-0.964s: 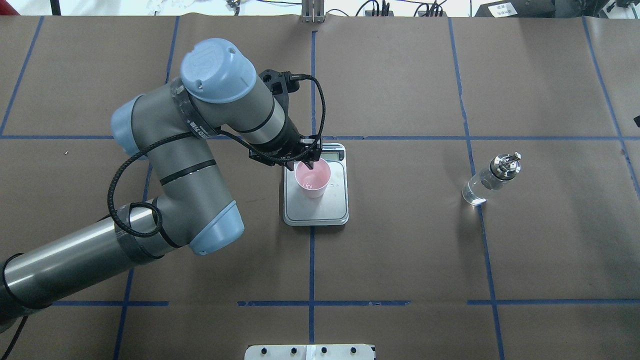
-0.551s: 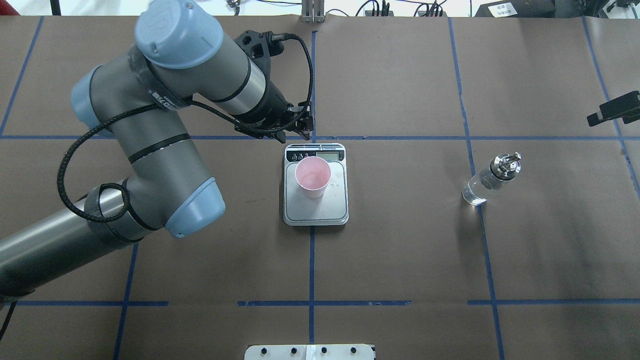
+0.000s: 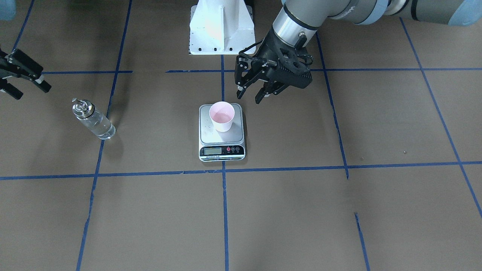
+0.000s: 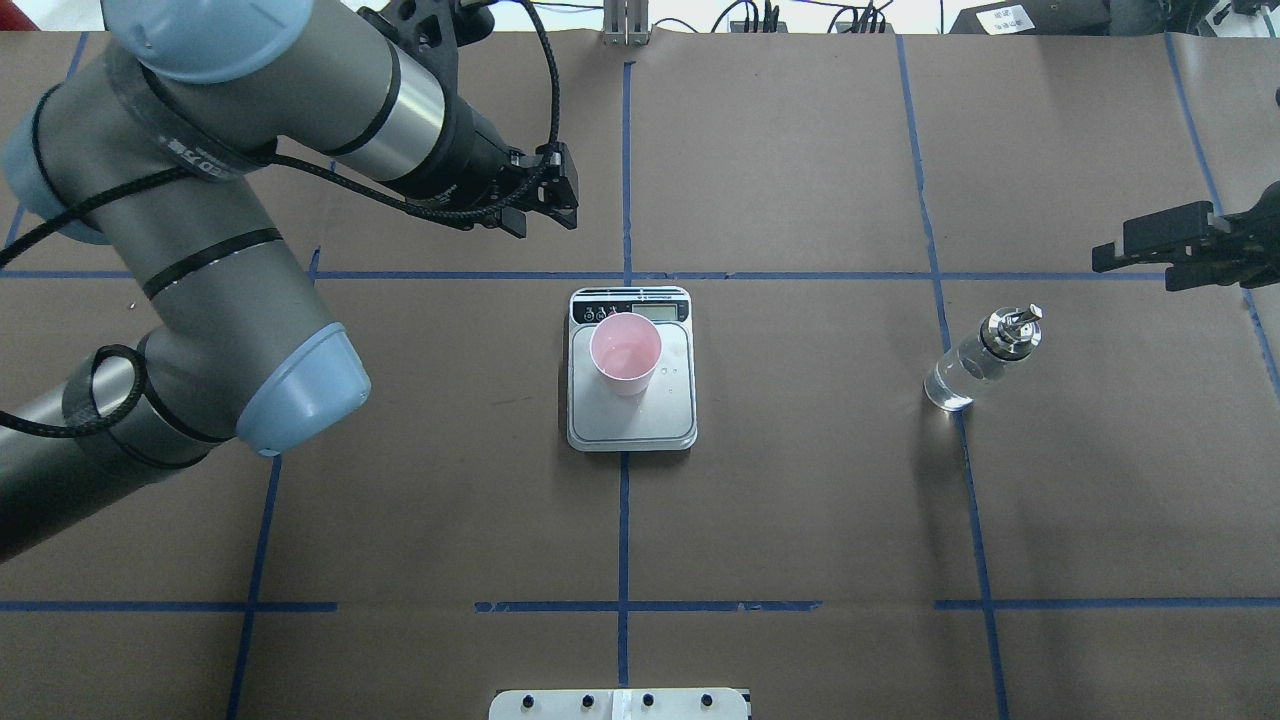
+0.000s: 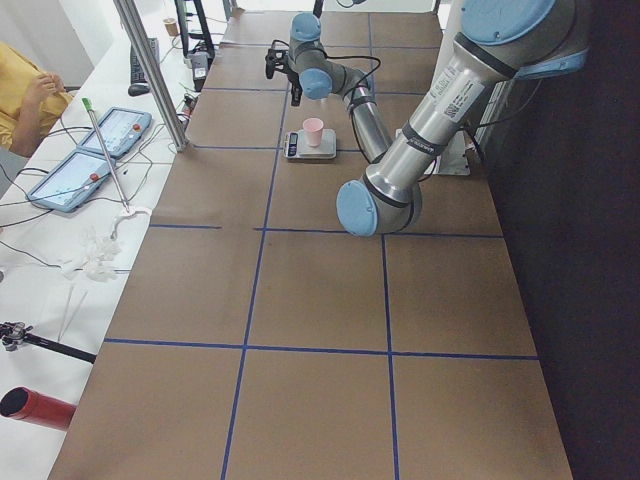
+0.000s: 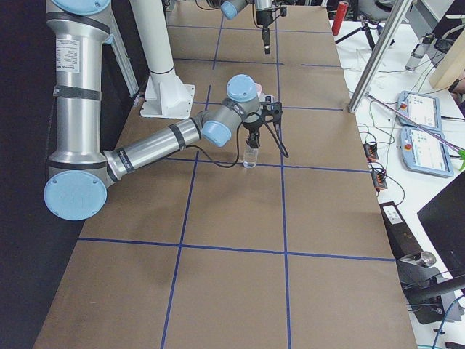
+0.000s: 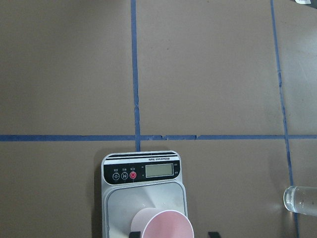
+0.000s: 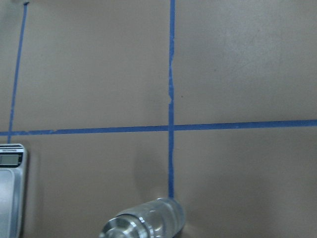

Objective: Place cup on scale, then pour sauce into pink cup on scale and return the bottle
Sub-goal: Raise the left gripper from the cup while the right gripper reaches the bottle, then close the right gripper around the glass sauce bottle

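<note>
A: Front-facing view?
B: Cup (image 3: 222,116) upright on scale (image 3: 222,151). Left tool (image 3: 250,95) spread, empty, near scale. Right tool (image 3: 33,92) spread, empty, cropped at edge. Bottle (image 3: 94,122) on surface (image 3: 339,210), well apart.
A: Wrist views?
B: Cup and bottle each cut off at frame bottom.

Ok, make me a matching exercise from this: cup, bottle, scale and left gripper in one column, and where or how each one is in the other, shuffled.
Things:
1. cup
2. bottle
3. scale
4. left gripper

States:
A. open, holding nothing, in the air
B. flat on the table, carrying something
C. sitting on the scale
D. standing alone, metal cap on

Pairs: 1-C, 2-D, 3-B, 4-A
</note>
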{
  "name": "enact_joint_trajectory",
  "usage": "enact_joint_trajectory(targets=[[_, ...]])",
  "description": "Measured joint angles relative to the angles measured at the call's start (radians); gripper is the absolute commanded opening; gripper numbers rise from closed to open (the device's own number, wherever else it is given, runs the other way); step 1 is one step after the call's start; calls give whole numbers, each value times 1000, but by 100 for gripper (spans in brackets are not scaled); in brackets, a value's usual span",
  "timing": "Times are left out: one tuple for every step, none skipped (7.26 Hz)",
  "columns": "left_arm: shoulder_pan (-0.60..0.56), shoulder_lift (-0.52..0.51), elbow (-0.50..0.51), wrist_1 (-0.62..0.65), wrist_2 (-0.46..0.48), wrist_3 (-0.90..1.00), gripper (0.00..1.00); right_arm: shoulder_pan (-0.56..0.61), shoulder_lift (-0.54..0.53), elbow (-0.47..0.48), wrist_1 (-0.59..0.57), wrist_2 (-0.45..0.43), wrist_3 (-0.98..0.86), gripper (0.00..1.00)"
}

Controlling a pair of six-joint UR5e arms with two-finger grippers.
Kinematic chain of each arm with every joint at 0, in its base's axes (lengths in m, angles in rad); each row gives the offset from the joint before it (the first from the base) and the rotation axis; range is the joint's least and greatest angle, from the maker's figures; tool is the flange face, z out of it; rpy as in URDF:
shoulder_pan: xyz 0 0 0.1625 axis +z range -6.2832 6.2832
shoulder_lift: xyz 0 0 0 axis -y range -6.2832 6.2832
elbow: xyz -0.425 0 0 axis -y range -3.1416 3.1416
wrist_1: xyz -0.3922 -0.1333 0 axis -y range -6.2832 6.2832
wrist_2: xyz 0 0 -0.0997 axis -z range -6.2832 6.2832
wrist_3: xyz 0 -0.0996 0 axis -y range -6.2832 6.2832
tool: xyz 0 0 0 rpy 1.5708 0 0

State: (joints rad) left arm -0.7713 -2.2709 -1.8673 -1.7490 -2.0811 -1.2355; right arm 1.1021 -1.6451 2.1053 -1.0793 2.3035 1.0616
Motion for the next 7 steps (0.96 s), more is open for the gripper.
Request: enact_joint_trajectory(targets=[[-10, 29, -36, -1, 0, 1, 55, -59, -27, 58, 1, -69, 57, 100], [-18, 63, -73, 0, 0, 2, 56, -142, -58, 104, 1, -182, 103, 100], [-23, 96, -111, 1, 0, 3, 57, -262, -91, 141, 0, -345, 151, 100], [-26, 113, -137, 4, 1, 2, 57, -386, -116, 160, -2, -509, 194, 100], [-27, 128, -154, 6, 1, 1, 57, -502, -132, 167, -5, -667, 223, 100], [-28, 144, -166, 6, 1, 1, 57, -605, -142, 158, -7, -826, 237, 100], [-28, 153, -170, 6, 1, 2, 57, -679, -143, 122, -7, -957, 253, 100]])
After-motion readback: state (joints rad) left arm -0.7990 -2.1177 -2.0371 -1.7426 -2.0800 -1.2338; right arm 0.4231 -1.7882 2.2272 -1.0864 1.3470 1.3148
